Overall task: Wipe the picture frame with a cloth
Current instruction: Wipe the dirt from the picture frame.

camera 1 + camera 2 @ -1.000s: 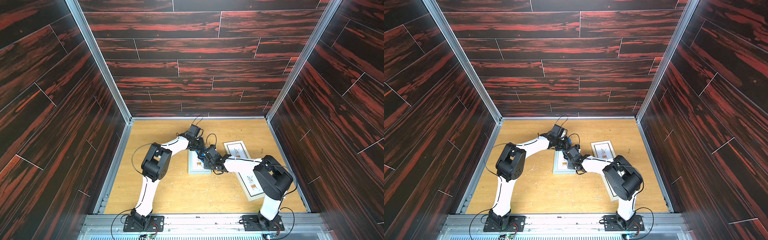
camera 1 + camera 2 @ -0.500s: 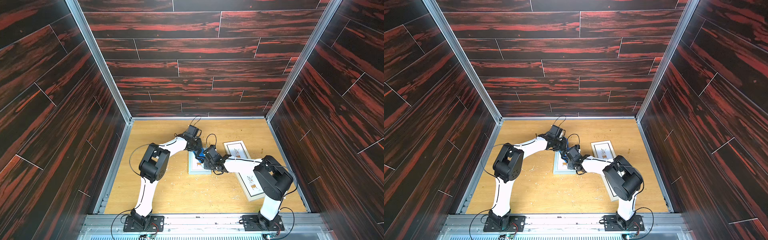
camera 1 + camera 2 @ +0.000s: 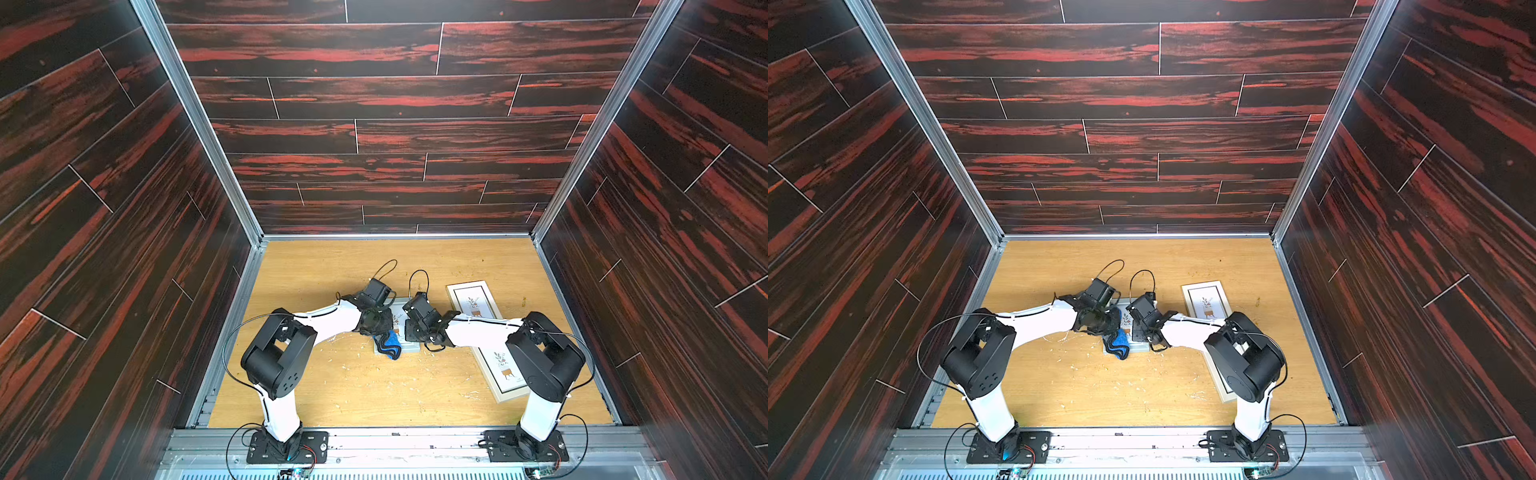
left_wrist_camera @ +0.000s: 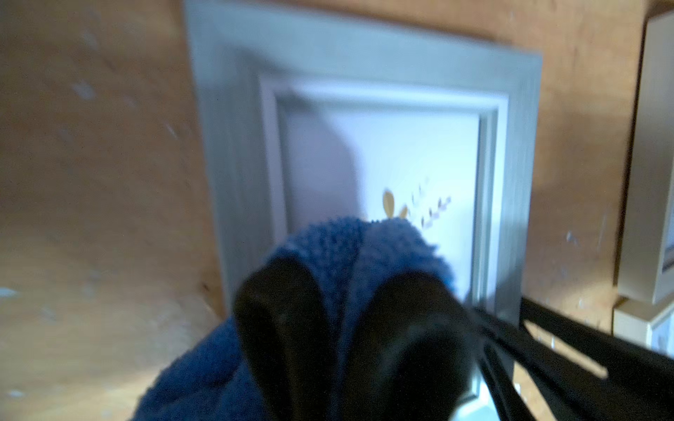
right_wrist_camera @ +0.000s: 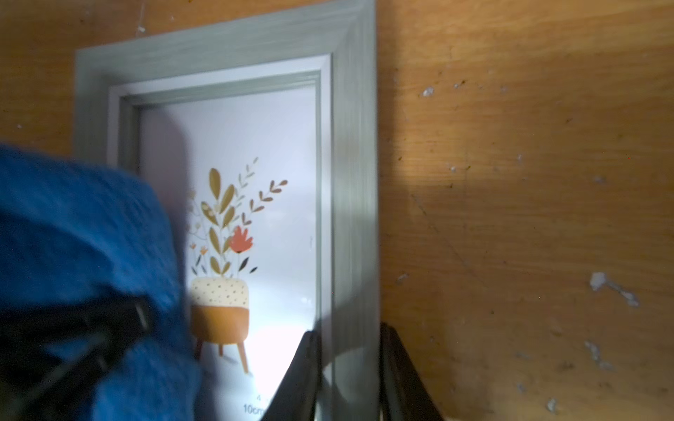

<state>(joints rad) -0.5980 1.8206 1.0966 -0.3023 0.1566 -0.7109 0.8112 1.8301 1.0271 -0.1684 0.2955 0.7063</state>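
Light wooden table [image 3: 332,270], small grey frame [image 5: 350,145] lying flat near the middle, two pale frames [image 3: 473,299] flat just beside it on the right, set at an angle, pale flecks [image 5: 598,280] scattered across the bare wood.

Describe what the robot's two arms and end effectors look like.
The left arm and right arm both have white links, bulky black joint housings and black base plates, with thin black cables looping alongside. The left end effector has rounded black fingers; the right end effector has slimmer, flat black ones.
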